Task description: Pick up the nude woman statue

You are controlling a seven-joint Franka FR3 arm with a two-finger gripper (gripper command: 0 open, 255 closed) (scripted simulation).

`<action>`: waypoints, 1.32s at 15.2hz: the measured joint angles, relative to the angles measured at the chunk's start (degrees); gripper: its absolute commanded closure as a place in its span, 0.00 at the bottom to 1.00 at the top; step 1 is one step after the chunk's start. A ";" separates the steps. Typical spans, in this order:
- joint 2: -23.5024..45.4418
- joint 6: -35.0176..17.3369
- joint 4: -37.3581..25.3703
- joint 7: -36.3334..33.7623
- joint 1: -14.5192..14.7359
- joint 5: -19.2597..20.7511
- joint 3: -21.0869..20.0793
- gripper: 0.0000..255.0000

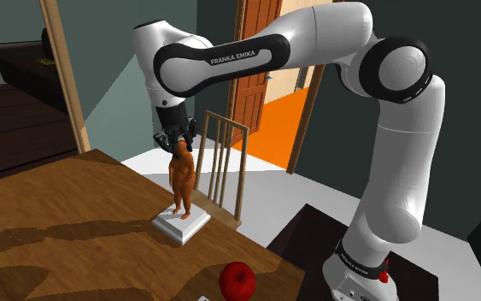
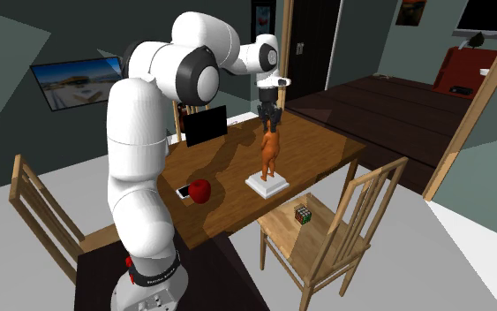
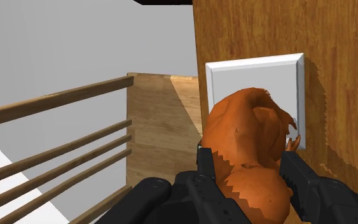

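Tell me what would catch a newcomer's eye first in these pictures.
First the big white arm arching over the wooden table, its black gripper closed on the head of an orange-brown statue that stands on a white base near the table's edge. After that, the red apple on the table, and a coloured puzzle cube on the seat of the chair beside it.

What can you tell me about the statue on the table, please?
The statue is an orange-brown standing figure, upright on a flat, white, square base. It stands on the wooden table close to the edge, next to a chair, and the base lies flat on the tabletop. The black gripper sits over its head from above, and the fingers clasp its upper part from both sides.
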State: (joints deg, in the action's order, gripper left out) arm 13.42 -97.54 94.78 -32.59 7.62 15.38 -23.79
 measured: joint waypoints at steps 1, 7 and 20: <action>0.00 0.00 -0.01 0.00 0.00 0.00 0.00 1.00; 0.04 0.35 -0.31 -0.01 0.06 -0.02 -0.03 1.00; -0.12 9.67 -9.60 1.65 0.68 -0.31 -0.29 1.00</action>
State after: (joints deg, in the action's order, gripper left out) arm 13.30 -87.87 85.18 -30.94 8.30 15.07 -24.09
